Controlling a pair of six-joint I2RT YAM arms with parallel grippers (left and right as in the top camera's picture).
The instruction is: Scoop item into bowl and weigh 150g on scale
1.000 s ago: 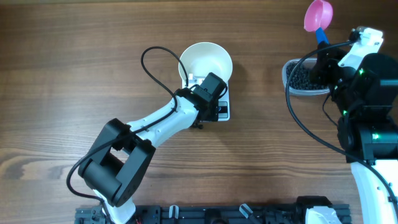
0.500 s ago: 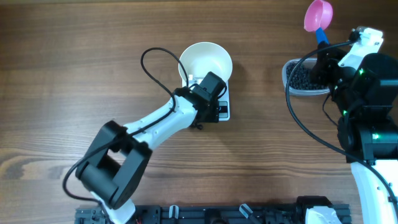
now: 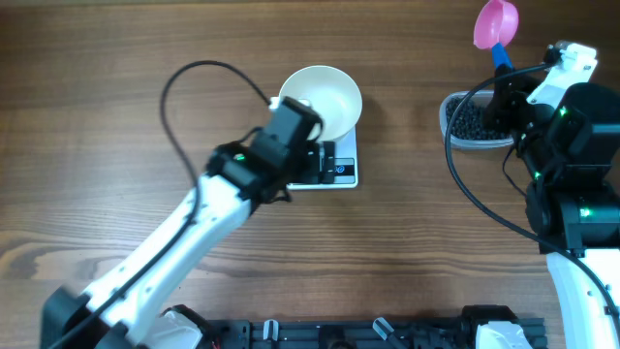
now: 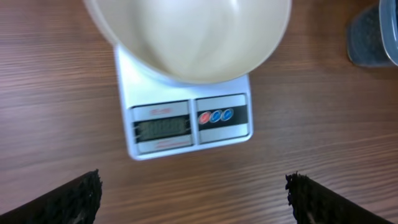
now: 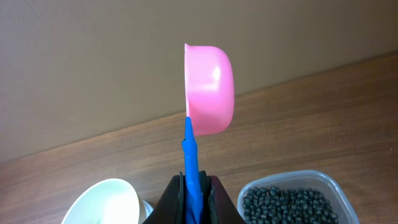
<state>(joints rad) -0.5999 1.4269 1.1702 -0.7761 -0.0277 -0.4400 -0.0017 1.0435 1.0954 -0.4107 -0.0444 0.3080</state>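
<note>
The black beans (image 3: 472, 120) lie heaped in a clear plastic tub (image 3: 449, 109) at the right of the wooden table (image 3: 116, 87), well apart from the white bowl (image 3: 329, 95), which stands on the back part of the white digital scale (image 3: 341, 173). Since a second ago the left arm has been swung out toward the left: the scale's front panel, partly covered before, is still partly covered as seen from above, and the left gripper (image 4: 193, 183) is held above and in front of the scale with its jaws spread as wide as they go and nothing between them. The right arm, the scoop and the tub have not been moved. The right gripper (image 5: 196, 190) is clamped tight on the blue handle of a pink scoop (image 5: 210, 87), which is held upright above the tub's far edge, its cup turned on its side. From the left wrist the bowl's rim is seen to overhang the scale's rear edge, while the grey display and the red and blue buttons are left in clear view – the reading cannot be made out. The beans are small, round and matte dark.
</note>
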